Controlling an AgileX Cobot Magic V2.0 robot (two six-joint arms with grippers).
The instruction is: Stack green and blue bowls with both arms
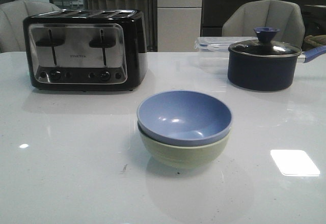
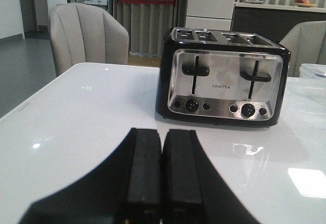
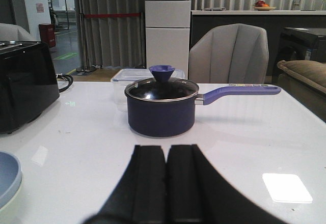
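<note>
The pale blue bowl (image 1: 184,116) sits nested inside the pale green bowl (image 1: 183,152) at the middle of the white table, in the front view. An edge of the stacked bowls (image 3: 7,183) shows in the right wrist view. Neither arm shows in the front view. My left gripper (image 2: 162,135) is shut and empty, low over the table and facing the toaster. My right gripper (image 3: 167,150) is shut and empty, low over the table and facing the navy pot.
A black and chrome toaster (image 1: 84,48) stands at the back left. A dark navy pot with a glass lid (image 1: 265,61) stands at the back right, its handle pointing right, with a clear plastic container (image 1: 214,48) behind it. Grey chairs stand behind the table.
</note>
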